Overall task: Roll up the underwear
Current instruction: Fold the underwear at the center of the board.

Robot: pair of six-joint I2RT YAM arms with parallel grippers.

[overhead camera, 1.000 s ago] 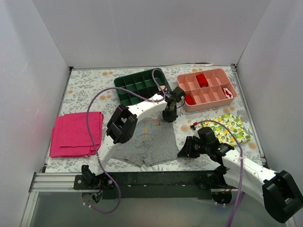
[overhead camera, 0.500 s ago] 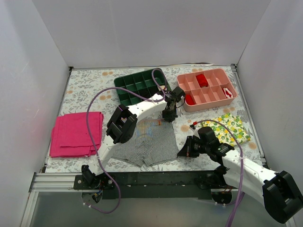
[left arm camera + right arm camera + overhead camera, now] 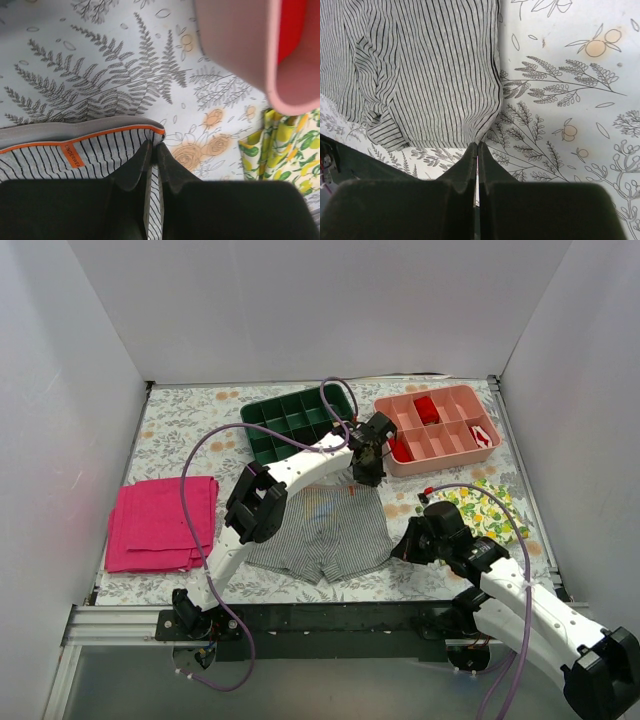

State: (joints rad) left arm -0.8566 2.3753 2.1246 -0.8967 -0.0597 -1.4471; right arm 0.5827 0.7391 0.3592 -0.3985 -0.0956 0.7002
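Note:
The grey-and-white striped underwear [image 3: 325, 535] lies spread on the table in front of the arms, its orange-trimmed waistband at the far side. My left gripper [image 3: 366, 472] is shut on the waistband's right corner [image 3: 152, 135]. My right gripper [image 3: 402, 545] is shut on the right leg hem, where the striped fabric [image 3: 435, 75] puckers into the closed jaws [image 3: 475, 147]. The cloth is stretched between the two grips along its right edge.
A pink compartment tray [image 3: 436, 428] stands just right of the left gripper, its rim close in the left wrist view [image 3: 240, 45]. A green tray [image 3: 296, 423] is behind. A lemon-print cloth [image 3: 485, 510] lies right, a magenta cloth [image 3: 160, 523] left.
Both grippers have moved right and slightly away with the underwear, dragging its right edge toward the pink tray and sliding the whole cloth right.

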